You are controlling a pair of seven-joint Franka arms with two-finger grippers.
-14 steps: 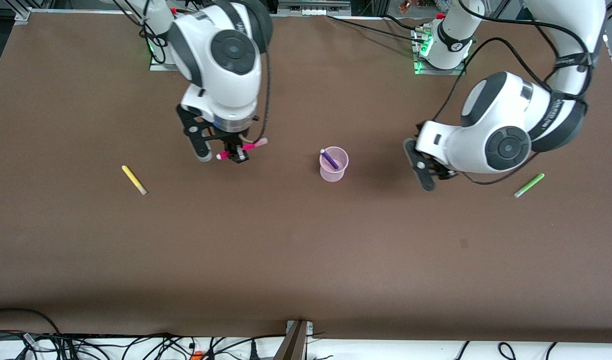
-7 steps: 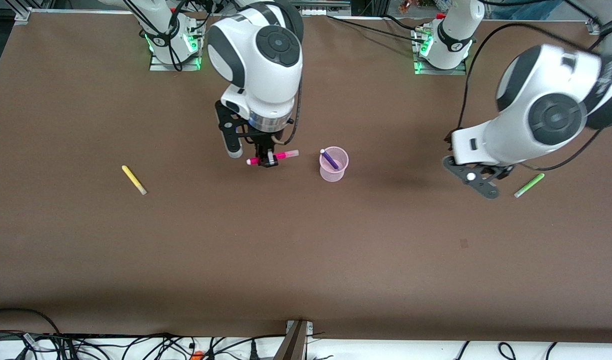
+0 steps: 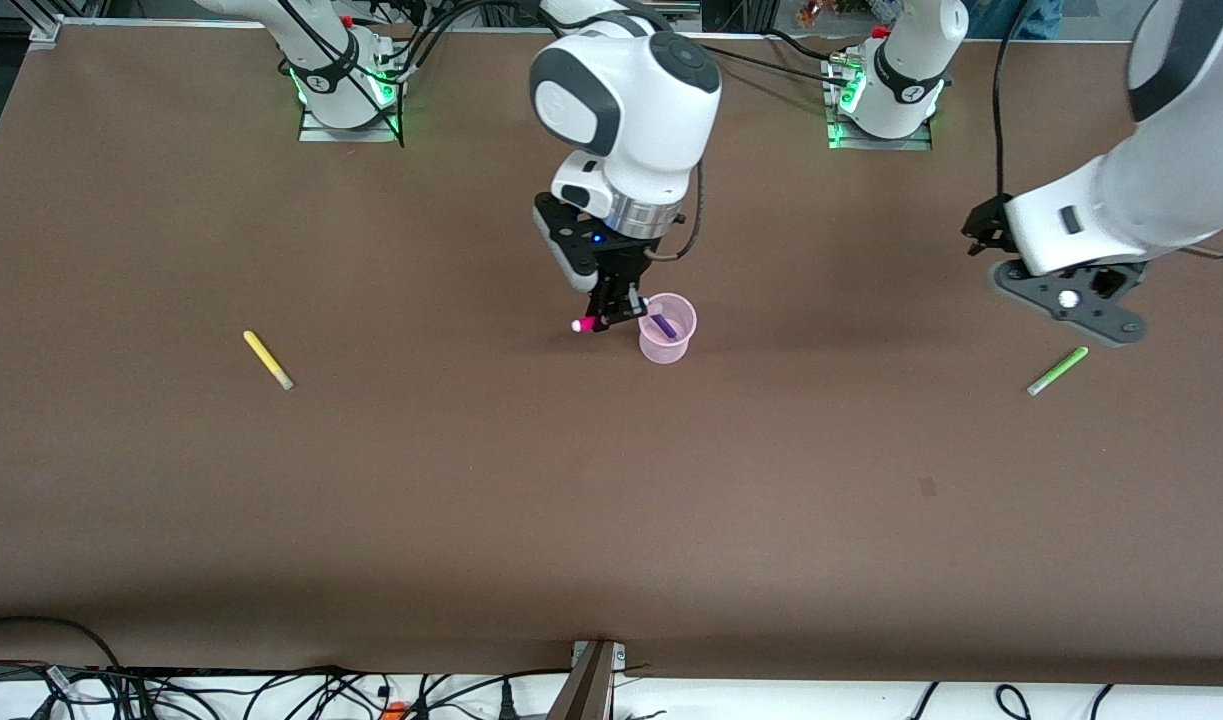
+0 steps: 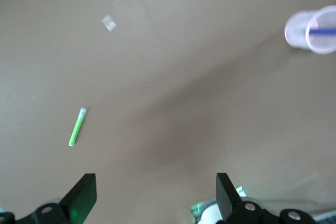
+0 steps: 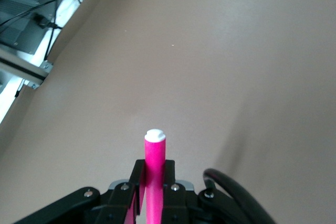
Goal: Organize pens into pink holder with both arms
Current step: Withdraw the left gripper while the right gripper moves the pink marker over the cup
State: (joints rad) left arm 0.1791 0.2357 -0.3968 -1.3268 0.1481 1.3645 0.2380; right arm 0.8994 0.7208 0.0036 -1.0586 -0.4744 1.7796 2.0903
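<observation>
Fingers of the right gripper (image 3: 616, 312) clench the magenta pen (image 3: 593, 321) at the holder (image 3: 668, 343) mid-table, purple pen (image 3: 663, 325) inside; delivery is underway, next tilting it in, while the left gripper (image 3: 1071, 300), spread empty, hangs above the green pen (image 3: 1057, 371).

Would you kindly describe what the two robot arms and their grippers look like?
Both arms are white and rounded, with dark grey joint caps and bands and loose black cables. The right gripper and left gripper are black two-finger units. Green lights glow at both bases.
</observation>
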